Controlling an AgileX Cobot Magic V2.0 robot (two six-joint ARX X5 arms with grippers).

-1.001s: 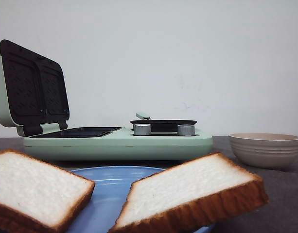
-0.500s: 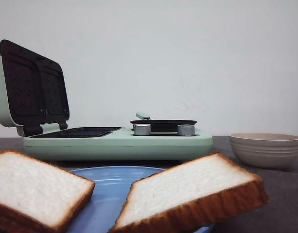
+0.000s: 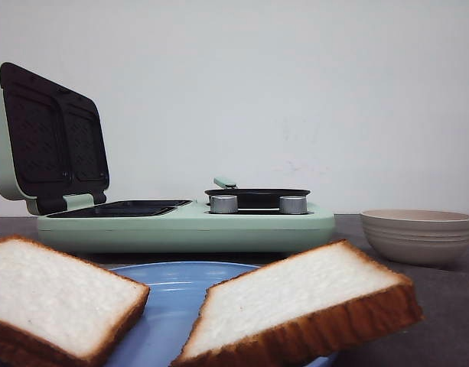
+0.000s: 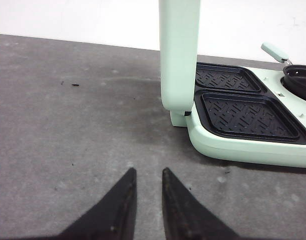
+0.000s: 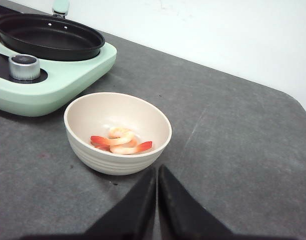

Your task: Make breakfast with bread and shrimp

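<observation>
- Grey table [image 4: 68, 125] under a white wall; nothing is in hand, so the task looks unstarted.
- Left gripper [image 4: 147, 175] hovers near the press [image 4: 242, 112], lid up, jaws narrowly parted, empty.
- Bread: one slice [image 3: 54, 302] and another [image 3: 299, 302] lie on the blue plate [image 3: 169, 306].
- Pan [image 5: 48, 36] sits empty.
- Right gripper [image 5: 157, 172], jaws together, empty, hangs just beside the bowl [image 5: 118, 132] of shrimp [image 5: 121, 141].
- Likely next: spread a claw and grasp a slice.
</observation>
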